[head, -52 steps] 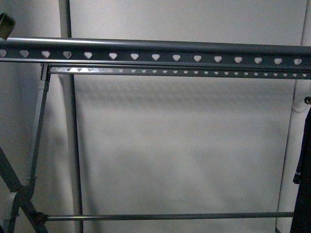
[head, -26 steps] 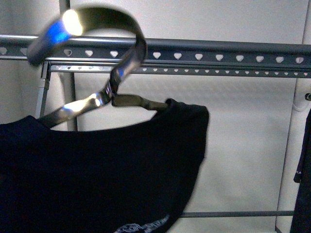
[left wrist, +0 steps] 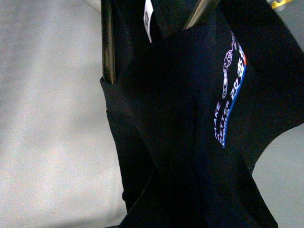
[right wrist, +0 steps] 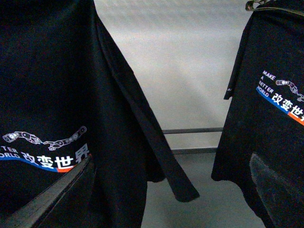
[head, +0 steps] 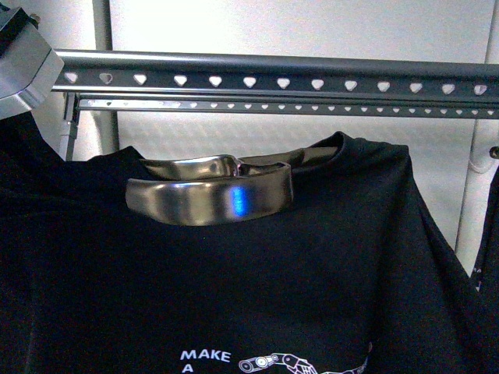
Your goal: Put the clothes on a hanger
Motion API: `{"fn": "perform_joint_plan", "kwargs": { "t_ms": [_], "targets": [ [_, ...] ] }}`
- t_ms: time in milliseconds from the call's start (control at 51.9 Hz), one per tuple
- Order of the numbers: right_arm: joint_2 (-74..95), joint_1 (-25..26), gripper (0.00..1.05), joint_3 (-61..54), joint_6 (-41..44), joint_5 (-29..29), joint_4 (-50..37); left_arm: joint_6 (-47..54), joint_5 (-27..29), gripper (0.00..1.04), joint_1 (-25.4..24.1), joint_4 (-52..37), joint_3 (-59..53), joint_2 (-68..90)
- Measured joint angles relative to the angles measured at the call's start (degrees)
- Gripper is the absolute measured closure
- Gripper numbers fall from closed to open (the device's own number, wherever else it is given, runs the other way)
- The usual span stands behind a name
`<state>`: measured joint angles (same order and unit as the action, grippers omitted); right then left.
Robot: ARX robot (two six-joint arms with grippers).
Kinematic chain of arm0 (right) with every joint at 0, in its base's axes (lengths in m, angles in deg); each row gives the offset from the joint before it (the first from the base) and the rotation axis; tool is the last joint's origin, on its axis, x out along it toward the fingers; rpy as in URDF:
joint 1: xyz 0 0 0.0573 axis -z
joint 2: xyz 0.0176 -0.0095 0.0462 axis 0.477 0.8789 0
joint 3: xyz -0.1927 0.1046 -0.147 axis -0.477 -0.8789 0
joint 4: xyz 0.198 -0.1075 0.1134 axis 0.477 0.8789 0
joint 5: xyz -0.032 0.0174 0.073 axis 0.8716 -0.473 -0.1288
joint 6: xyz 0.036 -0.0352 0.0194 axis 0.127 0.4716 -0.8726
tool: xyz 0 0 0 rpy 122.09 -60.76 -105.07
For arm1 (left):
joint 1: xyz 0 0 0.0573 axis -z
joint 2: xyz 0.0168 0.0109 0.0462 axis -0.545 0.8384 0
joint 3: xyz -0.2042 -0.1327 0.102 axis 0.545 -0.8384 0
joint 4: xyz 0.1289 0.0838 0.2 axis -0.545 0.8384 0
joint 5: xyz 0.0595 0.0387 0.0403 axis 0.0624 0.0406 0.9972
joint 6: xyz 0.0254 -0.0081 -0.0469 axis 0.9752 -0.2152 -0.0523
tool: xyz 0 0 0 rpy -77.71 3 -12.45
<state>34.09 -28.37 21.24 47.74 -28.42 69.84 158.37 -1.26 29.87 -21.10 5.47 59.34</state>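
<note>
The clothes [head: 327,265], a black T-shirt with white "MAKE A" lettering [head: 206,360], fill the lower front view just below the hanger's heart-holed rail [head: 312,82]. A shiny metal hook [head: 210,199] lies across the collar. My left gripper is shut on the clothes; in the left wrist view its jaws are buried in the dark cloth [left wrist: 190,156] beside the blue-white graphic [left wrist: 229,90]. My right gripper [right wrist: 166,199] is open and empty, with its fingers [right wrist: 52,194] low between two hanging garments. The clothes [right wrist: 47,95] hang on one side of it.
Another dark garment [right wrist: 275,118] with a small white sleeve mark [right wrist: 229,89] hangs at the rack's right end and shows at the front view's right edge [head: 490,265]. A second thinner rail [head: 312,109] runs behind the first. A grey arm part [head: 23,66] is at top left.
Earlier only the rack showed. The clothes came up from the lower left and now fill the view under the rail. The shiny hook has come down across the collar.
</note>
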Motion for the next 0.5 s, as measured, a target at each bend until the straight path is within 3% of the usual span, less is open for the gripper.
{"fn": "perform_joint_plan", "kwargs": {
  "t_ms": [77,96,154,193,270,366,424,501],
  "targets": [
    [0.0,0.0,0.07,0.0,0.0,-0.1,0.0,0.0,0.0,1.01,0.0,0.0,0.0,0.0],
    [0.6,0.7,0.07,0.2,0.7,-2.8,0.6,0.0,0.0,1.01,0.0,0.0,0.0,0.0],
    [6.0,7.5,0.07,2.6,4.9,-18.8,4.1,0.1,0.0,1.01,-0.1,0.0,0.0,0.0],
    [13.2,14.6,0.07,5.4,10.7,-34.4,1.9,0.2,0.1,1.01,-0.2,0.0,-0.1,0.0],
    [23.4,23.5,0.07,10.4,19.4,-49.5,-3.1,0.3,0.0,1.01,0.0,0.0,-0.1,0.0],
    [33.3,27.1,0.07,17.6,30.3,-59.2,-3.3,0.3,0.1,1.01,0.0,0.0,-0.1,0.0],
    [41.5,27.1,0.07,24.5,41.9,-65.9,1.7,0.4,0.3,1.01,-0.2,0.0,-0.2,0.0],
    [49.6,26.0,0.07,32.3,57.0,-66.6,12.7,0.4,0.4,1.01,-0.2,0.0,-0.2,0.0]
  ]
}}
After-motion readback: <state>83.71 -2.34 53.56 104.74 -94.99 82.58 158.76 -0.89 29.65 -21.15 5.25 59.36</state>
